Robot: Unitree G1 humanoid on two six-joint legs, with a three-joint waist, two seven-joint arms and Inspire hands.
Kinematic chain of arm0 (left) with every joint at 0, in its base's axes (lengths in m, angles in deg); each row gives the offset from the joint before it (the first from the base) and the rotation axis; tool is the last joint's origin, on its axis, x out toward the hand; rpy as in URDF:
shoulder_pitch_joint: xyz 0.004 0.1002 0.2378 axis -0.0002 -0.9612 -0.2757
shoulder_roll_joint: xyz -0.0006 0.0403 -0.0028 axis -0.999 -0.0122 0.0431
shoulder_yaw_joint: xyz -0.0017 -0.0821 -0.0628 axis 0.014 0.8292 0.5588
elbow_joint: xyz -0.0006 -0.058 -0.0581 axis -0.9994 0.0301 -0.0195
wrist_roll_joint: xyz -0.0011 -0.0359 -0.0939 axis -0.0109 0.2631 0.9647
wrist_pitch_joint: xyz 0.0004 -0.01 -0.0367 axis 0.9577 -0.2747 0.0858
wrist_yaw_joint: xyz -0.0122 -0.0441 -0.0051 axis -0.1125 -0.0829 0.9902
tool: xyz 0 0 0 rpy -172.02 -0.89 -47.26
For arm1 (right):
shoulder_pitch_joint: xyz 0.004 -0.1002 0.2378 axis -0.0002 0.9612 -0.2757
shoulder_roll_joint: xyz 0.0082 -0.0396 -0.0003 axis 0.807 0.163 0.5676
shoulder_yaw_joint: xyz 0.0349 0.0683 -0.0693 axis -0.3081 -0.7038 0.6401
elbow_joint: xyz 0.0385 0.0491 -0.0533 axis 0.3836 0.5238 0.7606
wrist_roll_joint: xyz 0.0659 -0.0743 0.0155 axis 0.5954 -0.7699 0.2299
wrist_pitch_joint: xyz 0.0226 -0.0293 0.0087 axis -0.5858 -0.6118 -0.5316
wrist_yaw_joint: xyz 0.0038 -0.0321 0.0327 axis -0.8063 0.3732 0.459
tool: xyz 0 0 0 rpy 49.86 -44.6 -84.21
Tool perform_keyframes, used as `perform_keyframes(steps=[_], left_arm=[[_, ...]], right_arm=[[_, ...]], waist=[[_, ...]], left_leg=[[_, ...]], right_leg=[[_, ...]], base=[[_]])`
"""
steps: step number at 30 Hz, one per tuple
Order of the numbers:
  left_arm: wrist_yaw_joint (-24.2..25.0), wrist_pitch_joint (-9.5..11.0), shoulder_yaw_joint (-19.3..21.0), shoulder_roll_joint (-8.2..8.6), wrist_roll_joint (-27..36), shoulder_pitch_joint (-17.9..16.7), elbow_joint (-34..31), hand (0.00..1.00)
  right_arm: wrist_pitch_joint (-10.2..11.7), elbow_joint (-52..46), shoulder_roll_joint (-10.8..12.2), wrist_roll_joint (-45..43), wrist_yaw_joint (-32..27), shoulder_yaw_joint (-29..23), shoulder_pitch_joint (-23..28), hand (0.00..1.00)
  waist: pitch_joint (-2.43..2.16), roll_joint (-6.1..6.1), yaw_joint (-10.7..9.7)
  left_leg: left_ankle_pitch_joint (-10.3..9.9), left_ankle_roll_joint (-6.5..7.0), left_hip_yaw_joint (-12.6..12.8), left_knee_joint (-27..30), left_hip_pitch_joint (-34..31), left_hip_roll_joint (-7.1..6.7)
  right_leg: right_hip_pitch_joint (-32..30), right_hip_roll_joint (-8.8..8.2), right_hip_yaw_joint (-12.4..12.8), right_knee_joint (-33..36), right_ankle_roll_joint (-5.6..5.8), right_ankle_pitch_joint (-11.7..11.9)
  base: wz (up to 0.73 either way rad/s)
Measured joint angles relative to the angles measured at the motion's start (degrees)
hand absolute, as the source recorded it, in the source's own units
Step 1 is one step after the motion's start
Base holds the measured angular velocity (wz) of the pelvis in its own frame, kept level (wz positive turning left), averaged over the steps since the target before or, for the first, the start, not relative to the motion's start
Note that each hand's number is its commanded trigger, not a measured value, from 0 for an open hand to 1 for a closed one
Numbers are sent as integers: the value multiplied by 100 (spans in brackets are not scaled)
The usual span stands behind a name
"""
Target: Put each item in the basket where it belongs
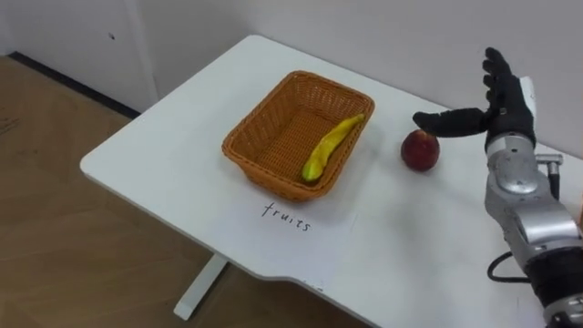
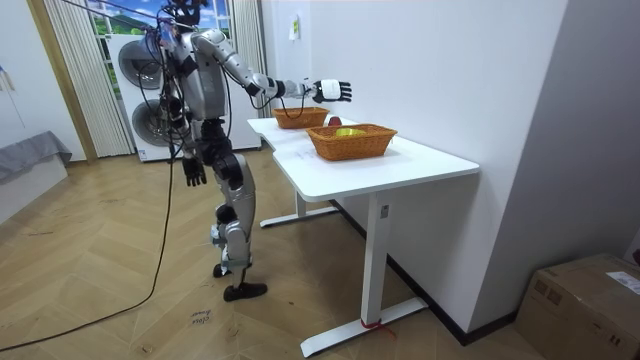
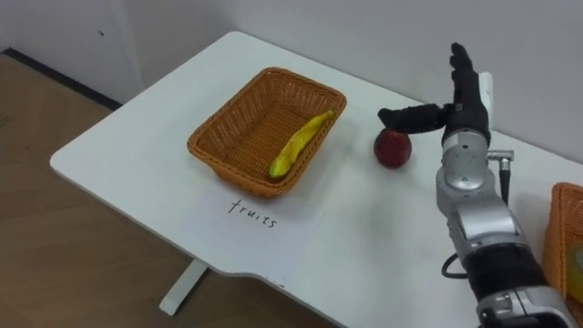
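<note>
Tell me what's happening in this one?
The robot stands at a white table, its right hand open beside and just above a red apple, not holding it. A banana already lies in the wicker basket. Its left hand hangs at its side.

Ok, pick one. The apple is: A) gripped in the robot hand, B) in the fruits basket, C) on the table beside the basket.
C: the apple rests on the table right of the basket, the right robot hand open beside it, fingers straight.
</note>
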Motion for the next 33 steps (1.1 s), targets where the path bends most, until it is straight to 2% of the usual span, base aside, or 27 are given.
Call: perform_keyframes(steps=[5,12,18,22,25,33], left_arm=[[100,0,-11,-14,0,30,-4,0],[100,67,-11,-35,1,55,-95,0],[92,74,-42,-33,3,47,-94,0],[94,75,-81,-35,8,39,-93,0],[103,82,-128,-31,8,41,-93,0],[102,120,-133,-31,8,45,-91,0]], right_arm=[[0,78,2,305,21,11,0,0],[11,379,2,990,66,11,-29,0],[12,621,2,1043,78,10,-51,0],[12,667,1,1031,177,10,-51,0],[12,667,1,1031,248,10,-52,0],[15,667,0,959,342,11,-91,0]], waist=[[-19,72,-4],[-29,41,-3],[-28,17,-1],[1,67,-3],[-14,100,-9],[-8,124,4]], left_leg=[[12,-6,3,-15,-67,6],[22,-2,-3,-31,-80,11],[35,-2,-27,-10,-184,1],[35,-2,-29,-4,-192,-3],[36,-4,-23,-4,-240,-4],[75,-14,-26,-6,-346,-3]], right_leg=[[-80,4,5,-1,-5,2],[-86,11,0,-18,-3,0],[-174,5,-1,-4,-2,0],[-177,-1,-15,2,-2,0],[-238,-6,-12,22,-3,0],[-371,-17,-9,92,-7,-2]], base=[[0],[0],[0],[0],[0],[0]])
